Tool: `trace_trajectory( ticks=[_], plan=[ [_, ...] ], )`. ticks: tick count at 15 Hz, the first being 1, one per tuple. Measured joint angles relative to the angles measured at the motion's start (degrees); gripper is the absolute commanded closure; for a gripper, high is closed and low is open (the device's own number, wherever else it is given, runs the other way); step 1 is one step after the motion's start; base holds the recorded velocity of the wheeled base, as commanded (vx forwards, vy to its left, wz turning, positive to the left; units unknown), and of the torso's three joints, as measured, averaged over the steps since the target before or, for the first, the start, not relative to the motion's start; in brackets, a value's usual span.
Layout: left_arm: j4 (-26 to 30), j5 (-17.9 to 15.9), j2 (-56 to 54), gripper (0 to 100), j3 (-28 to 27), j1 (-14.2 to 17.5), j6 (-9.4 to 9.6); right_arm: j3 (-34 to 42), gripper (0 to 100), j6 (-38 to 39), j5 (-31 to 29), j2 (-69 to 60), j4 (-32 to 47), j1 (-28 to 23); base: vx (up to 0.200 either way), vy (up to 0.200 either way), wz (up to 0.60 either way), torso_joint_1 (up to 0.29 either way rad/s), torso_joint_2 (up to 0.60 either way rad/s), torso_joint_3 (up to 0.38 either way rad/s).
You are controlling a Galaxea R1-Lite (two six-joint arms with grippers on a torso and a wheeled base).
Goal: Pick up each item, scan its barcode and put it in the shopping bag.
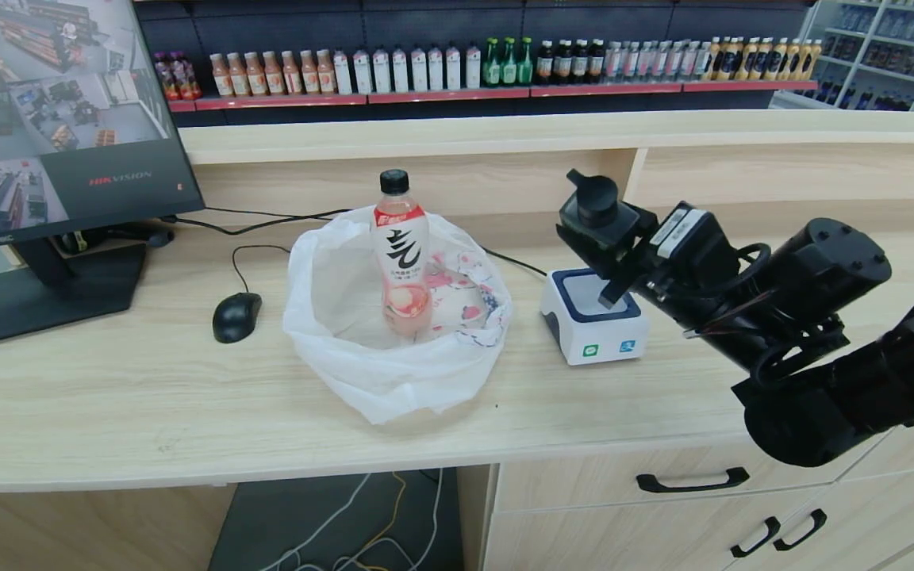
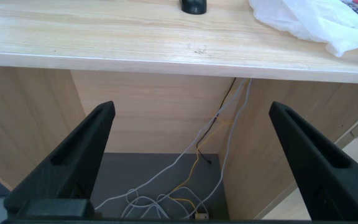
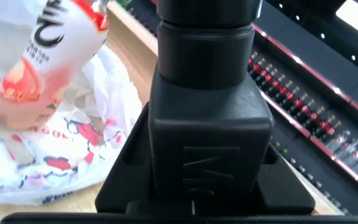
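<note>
A pink peach drink bottle (image 1: 401,254) stands upright inside the white shopping bag (image 1: 346,349) in the middle of the counter. Right of the bag sits the white barcode scanner (image 1: 600,345) with its dark-framed window facing up. My right gripper (image 1: 620,246) hangs just above the scanner, shut on a black square container (image 1: 593,202) with a round cap. The right wrist view shows this black container (image 3: 204,124) held in my right gripper (image 3: 197,196), with the pink bottle (image 3: 48,68) and bag (image 3: 73,162) beyond. My left gripper (image 2: 191,112) is open, in front of the counter's front edge.
A black mouse (image 1: 236,316) and a monitor (image 1: 52,119) on its stand occupy the counter's left side, with cables trailing behind the bag. A raised wooden ledge (image 1: 505,131) runs along the back. Drawers with black handles (image 1: 692,480) sit under the right side.
</note>
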Motion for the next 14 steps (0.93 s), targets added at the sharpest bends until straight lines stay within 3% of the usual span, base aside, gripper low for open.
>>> trace_trajectory(
  ticks=[5,12,14],
  plan=[
    [0.00,0.00,-0.02,0,0.00,0.00,-0.02,2.58,100,11.36,-7.75,-5.14,-0.02,2.99,0.000,0.000,0.00,0.000,0.00,0.000],
    [0.00,-0.01,0.00,0,0.00,-0.07,0.00,15.65,100,24.61,-9.37,-13.53,0.00,3.56,0.000,0.000,0.00,0.000,0.00,0.000],
    [0.00,-0.01,0.00,0,0.00,-0.07,0.00,19.08,100,27.23,-12.43,-15.70,0.01,4.06,0.000,0.000,0.00,0.000,0.00,0.000]
  ],
)
